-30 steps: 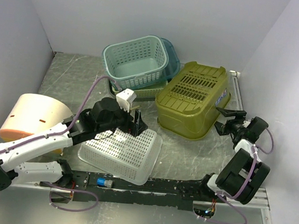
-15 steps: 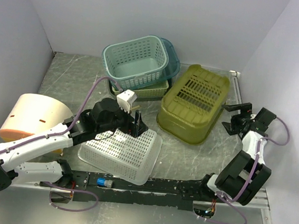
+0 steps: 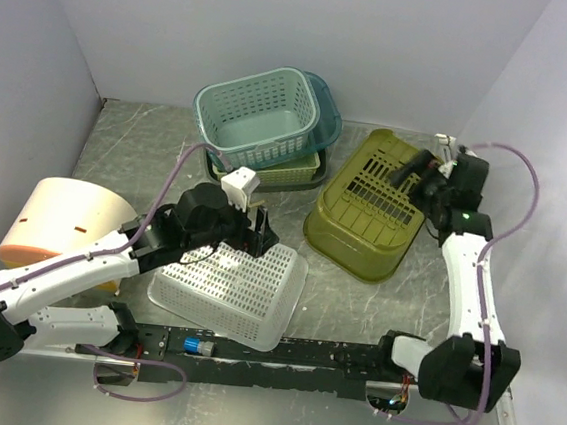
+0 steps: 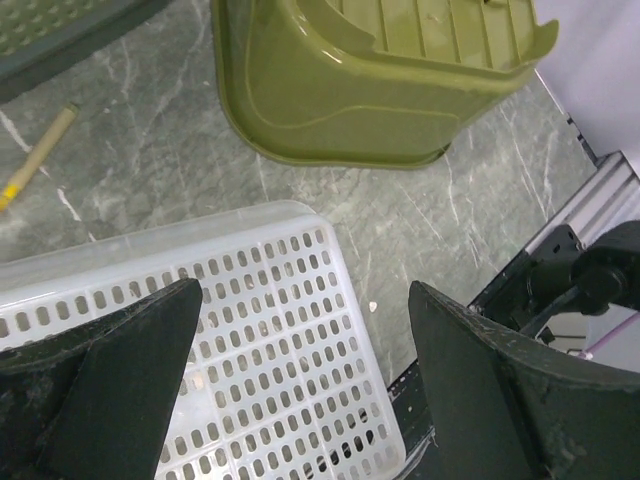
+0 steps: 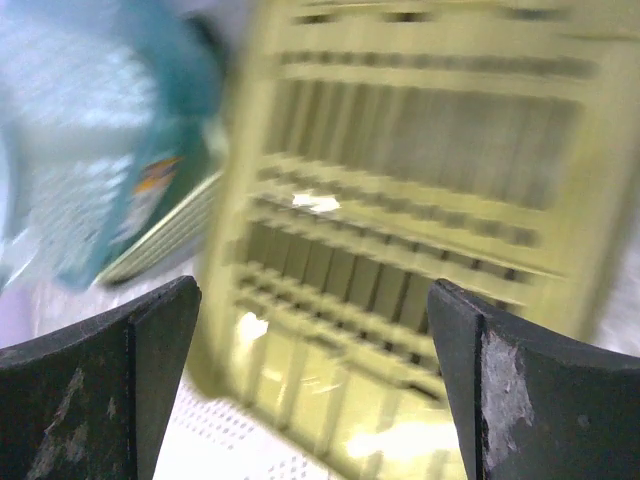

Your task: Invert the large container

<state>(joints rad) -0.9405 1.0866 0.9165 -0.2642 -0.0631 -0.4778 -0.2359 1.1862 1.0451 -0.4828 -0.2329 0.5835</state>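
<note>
Marbled table: olive container, white basket, cream tub.

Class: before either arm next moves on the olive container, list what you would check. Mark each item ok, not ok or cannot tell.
1. Olive container has its slotted base facing up: ok.
2. Right gripper is open: ok, fingers apart in the wrist view.
3. Right gripper is clear of the container: cannot tell, the wrist view is blurred.
4. Left gripper is open and holds nothing: ok.
5. Container sits apart from the white basket: ok.
</note>
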